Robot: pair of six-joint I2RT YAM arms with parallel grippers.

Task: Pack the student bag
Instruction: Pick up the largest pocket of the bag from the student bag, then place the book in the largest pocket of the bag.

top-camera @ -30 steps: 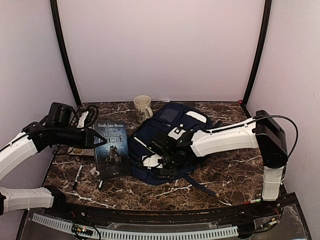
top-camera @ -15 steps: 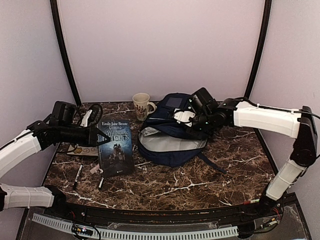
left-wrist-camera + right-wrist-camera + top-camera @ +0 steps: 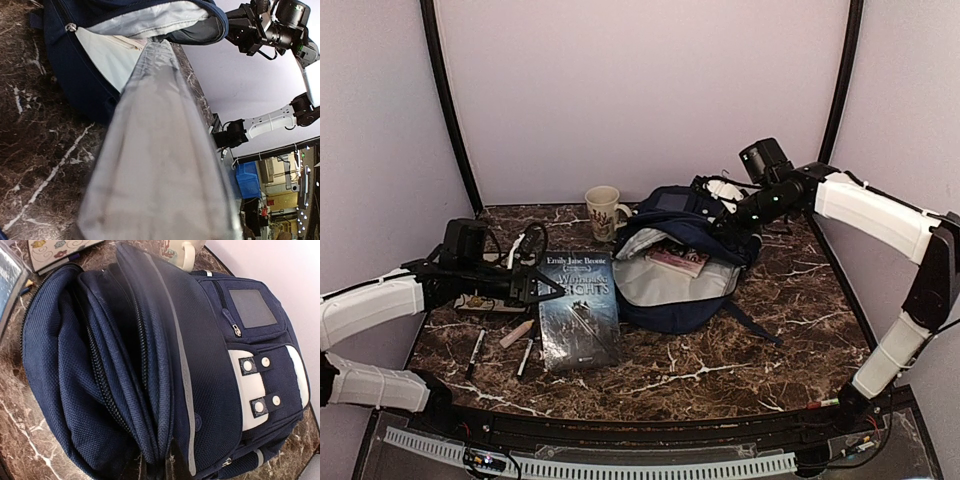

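Note:
The student bag (image 3: 672,290) is a navy backpack lying open at mid-table, its grey lining showing and a pinkish book (image 3: 678,258) inside. My right gripper (image 3: 720,227) is shut on the bag's top flap and holds it raised. In the right wrist view the folded navy fabric (image 3: 150,365) runs down into the pinched gripper (image 3: 159,469). My left gripper (image 3: 548,291) is shut on the left edge of a dark "Wuthering Heights" book (image 3: 578,312), just left of the bag's mouth. That book (image 3: 165,165) fills the left wrist view, pointing at the opening (image 3: 125,45).
A cream mug (image 3: 605,212) stands to the left of the bag's back part. A patterned notebook (image 3: 485,300) lies under my left arm. Two pens (image 3: 477,350) (image 3: 525,356) and a small beige stick (image 3: 517,333) lie near the front left. Black frame posts flank the back corners.
My right gripper closed on the bag's flap and pulled it up and back, opening the bag. My left gripper carried the book rightward toward the bag.

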